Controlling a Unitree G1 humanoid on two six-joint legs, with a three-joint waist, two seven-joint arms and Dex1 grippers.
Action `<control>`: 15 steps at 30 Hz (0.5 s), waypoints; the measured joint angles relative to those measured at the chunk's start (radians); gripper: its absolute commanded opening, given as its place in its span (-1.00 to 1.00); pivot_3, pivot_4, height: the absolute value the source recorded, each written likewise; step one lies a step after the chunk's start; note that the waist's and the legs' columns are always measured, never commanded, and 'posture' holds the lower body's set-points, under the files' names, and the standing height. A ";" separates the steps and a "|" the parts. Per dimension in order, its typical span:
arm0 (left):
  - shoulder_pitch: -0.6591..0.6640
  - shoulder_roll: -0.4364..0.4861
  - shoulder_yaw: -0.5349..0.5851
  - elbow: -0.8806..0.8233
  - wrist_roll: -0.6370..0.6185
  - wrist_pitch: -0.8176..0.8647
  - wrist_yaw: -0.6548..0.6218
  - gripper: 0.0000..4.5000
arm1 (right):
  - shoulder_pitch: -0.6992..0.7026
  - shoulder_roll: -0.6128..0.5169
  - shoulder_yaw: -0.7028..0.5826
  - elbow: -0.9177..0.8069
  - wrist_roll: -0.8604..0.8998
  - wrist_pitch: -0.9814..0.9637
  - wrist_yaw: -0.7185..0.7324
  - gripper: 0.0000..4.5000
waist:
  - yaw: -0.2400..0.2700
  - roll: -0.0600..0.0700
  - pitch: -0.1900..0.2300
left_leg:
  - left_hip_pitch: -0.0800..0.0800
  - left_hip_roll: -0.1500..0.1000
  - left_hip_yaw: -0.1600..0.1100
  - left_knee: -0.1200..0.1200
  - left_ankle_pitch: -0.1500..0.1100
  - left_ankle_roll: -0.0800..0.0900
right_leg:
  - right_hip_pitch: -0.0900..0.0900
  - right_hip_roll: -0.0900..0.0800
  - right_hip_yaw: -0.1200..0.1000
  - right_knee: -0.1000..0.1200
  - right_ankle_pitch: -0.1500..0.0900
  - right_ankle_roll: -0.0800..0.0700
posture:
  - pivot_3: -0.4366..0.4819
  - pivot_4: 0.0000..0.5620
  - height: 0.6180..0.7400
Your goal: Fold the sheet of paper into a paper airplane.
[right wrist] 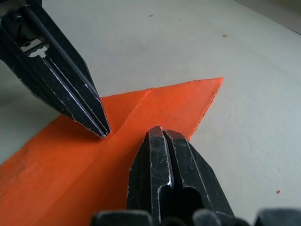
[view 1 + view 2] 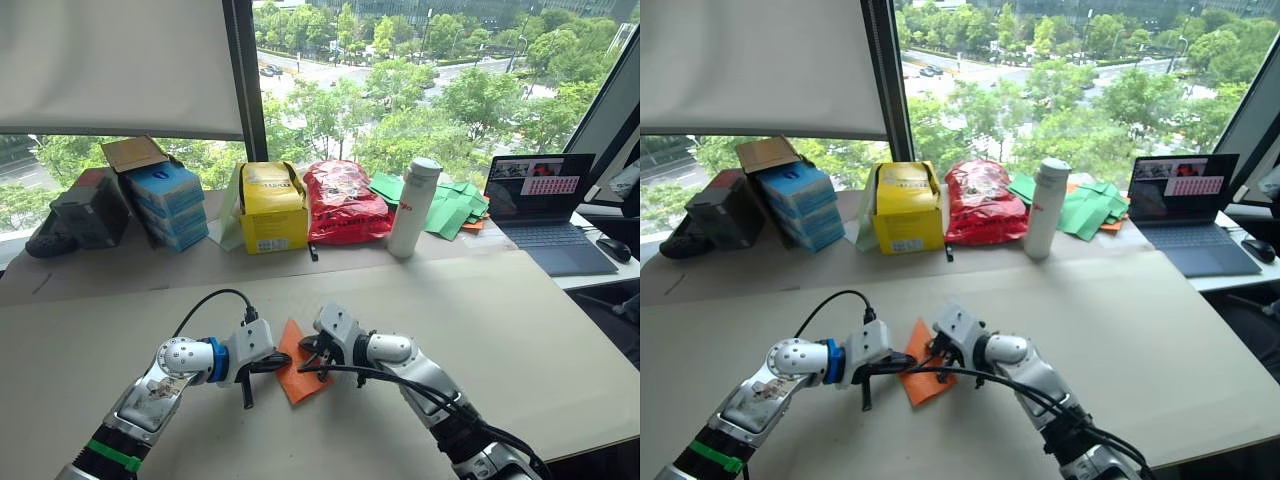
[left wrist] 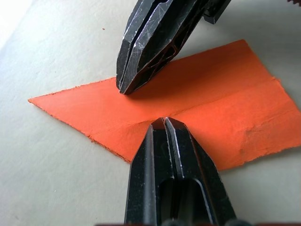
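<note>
Around the middle of the tabletop's clear area, the folded orange paper airplane is pressed flat by the left gripper and right gripper, both with fingers closed together.

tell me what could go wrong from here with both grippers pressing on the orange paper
1. Both the left gripper and the right gripper are shut, tips down on the folded sheet of paper; only friction holds it, so a sideways drag could skew the crease.
2. The tips sit close together along the fold, so they might collide.
3. The pointed tips could scuff or tear the thin paper against the table.
</note>
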 measured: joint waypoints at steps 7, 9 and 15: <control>-0.006 -0.001 -0.005 0.006 0.000 -0.002 -0.004 -0.99 | 0.076 -0.058 0.016 -0.142 0.004 0.075 0.004 -1.00 | 0.001 0.000 0.000 | 0.000 0.000 0.000 0.000 0.000 0.000 | 0.001 0.000 0.000 -0.002 0.000 0.001 | -0.05 -0.47 1.00; -0.008 -0.001 -0.006 0.008 0.000 -0.002 -0.004 -0.99 | 0.092 -0.067 0.015 -0.171 0.009 0.097 0.006 -1.00 | 0.001 0.000 0.000 | 0.001 0.000 0.000 0.000 0.000 0.000 | 0.002 0.000 0.000 -0.002 0.000 0.001 | -0.05 -0.47 1.00; -0.016 -0.001 -0.013 0.013 0.000 -0.004 -0.007 -0.99 | 0.156 -0.139 0.018 -0.297 0.035 0.171 0.031 -1.00 | 0.003 0.000 0.000 | 0.001 0.000 -0.001 0.000 -0.001 0.001 | 0.003 0.000 0.000 -0.006 -0.001 0.001 | -0.05 -0.47 1.00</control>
